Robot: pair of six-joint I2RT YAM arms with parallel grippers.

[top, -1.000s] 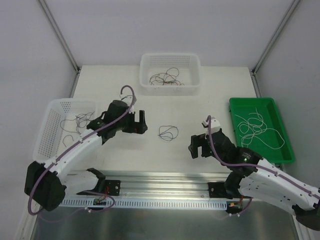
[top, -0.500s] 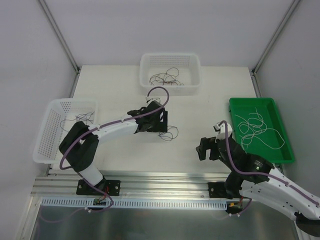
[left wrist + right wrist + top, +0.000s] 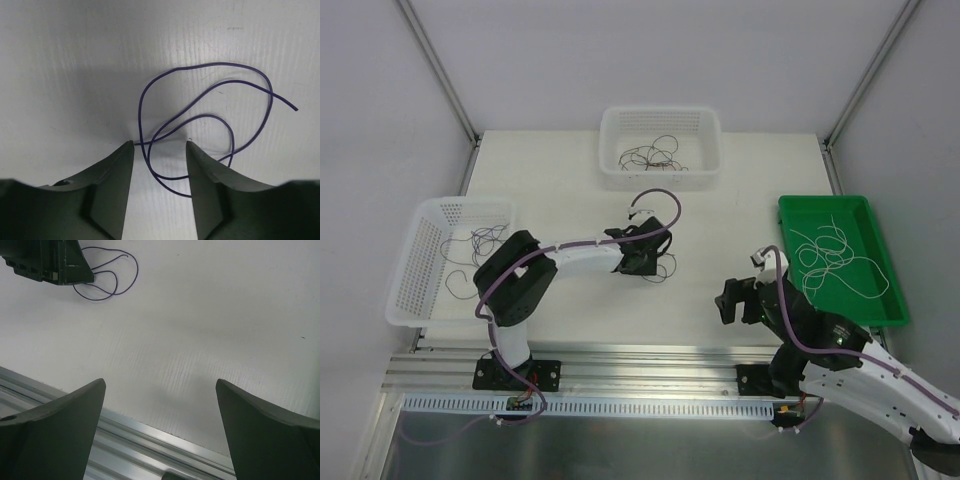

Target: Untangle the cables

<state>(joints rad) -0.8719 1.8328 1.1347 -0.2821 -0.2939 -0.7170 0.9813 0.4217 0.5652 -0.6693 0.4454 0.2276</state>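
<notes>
Plainly, one purple cable point(image 3: 205, 115) lies flat on the white table point(image 3: 550, 180) near the middle of the top view. In the left wrist view it curls into two overlapping loops. Its long axis runs from the lower centre of the frame up to the upper right, and its free end points off to the right edge. The lower bends of the loops pass through the gap between the fingers of the left gripper point(image 3: 160, 145), and one strand crosses right at the fingertips. Those jaws stand partway apart, wider than the wire, and are not pinched on it. Most of the cable spreads above and to the right of them.

The left arm folds sharply at its elbow at the lower left of the top view. Its forearm stretches low and rightward to the cable, with the fingers down at the table.

The right gripper point(image 3: 160, 382) is spread wide over bare table at lower right of centre, holding nothing and well apart from the cable. Its arm slants in from the lower right corner.
</notes>
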